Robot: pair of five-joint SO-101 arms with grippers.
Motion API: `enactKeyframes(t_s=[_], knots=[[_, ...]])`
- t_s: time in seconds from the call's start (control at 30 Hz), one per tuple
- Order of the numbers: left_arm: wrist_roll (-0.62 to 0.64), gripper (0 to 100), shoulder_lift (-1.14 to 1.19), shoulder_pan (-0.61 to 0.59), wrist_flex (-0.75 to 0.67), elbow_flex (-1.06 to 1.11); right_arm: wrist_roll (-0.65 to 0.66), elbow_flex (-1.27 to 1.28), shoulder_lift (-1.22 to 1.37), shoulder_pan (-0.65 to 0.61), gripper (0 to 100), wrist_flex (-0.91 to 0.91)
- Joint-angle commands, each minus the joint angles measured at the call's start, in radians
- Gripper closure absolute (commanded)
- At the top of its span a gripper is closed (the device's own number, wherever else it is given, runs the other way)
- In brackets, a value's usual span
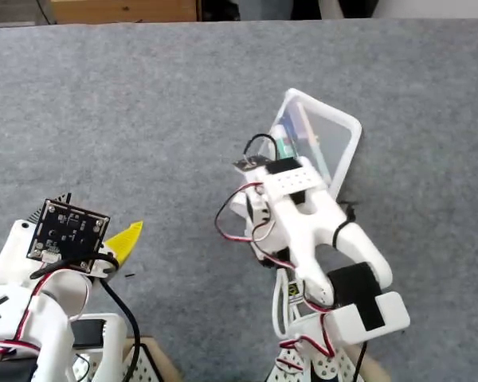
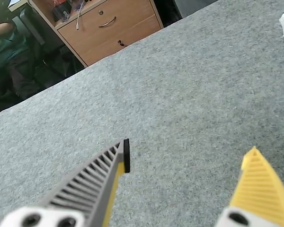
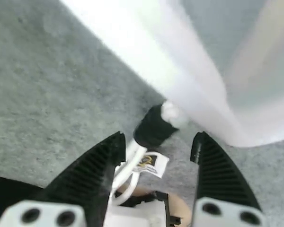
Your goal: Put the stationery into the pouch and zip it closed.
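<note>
R gripper (image 3: 158, 138) fingers apart, straddling zip pull (image 3: 151, 128) at pouch (image 3: 146, 42) edge; L gripper (image 2: 189, 152) also apart, over mat (image 2: 189, 80).

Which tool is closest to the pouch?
The right tool, with black fingers, is right beside the pouch; the left tool, with a yellow finger, hangs over bare mat far off.

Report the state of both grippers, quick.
Left gripper: open, holding nothing.
Right gripper: open, straddling the black zip pull of the clear white-edged pouch, not gripping it.
</note>
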Motion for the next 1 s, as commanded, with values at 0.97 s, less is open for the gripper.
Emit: enactKeyframes(t_s=[0.97], knots=[[-0.025,62,-0.003,0.005,0.002,-0.033,-0.11,-0.09,0.278,-0.055,94.9,-0.074]])
